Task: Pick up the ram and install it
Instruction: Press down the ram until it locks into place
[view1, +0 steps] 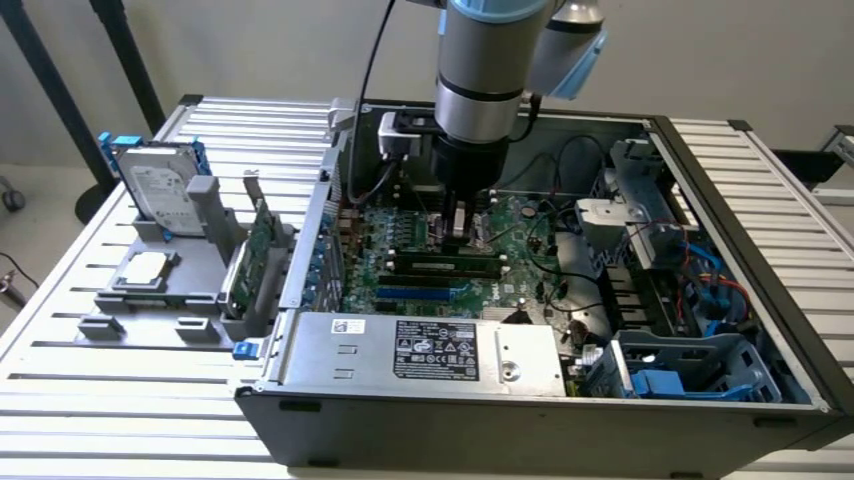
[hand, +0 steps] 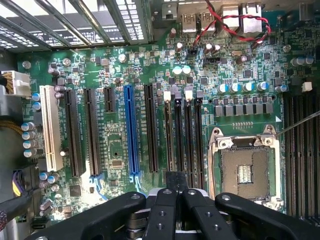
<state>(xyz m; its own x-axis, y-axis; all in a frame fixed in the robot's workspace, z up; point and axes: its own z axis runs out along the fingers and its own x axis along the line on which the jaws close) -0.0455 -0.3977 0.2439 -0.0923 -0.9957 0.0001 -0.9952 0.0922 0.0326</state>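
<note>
The ram, a long narrow strip with dark chips and a white label, stands on edge in a slot of the green motherboard inside the open computer case. My gripper hangs straight down over the ram's top edge. In the wrist view the ram appears edge-on as a dark line among the black memory slots, running toward my gripper. The fingers are shut together, and I see nothing clamped between them. I cannot tell whether they touch the ram's edge.
An empty processor socket lies beside the memory slots, and a blue slot and black slots lie on the other side. The power supply fills the case front. Cables crowd the exterior view's right. Outside, a grey holder carries a green card and a hard drive.
</note>
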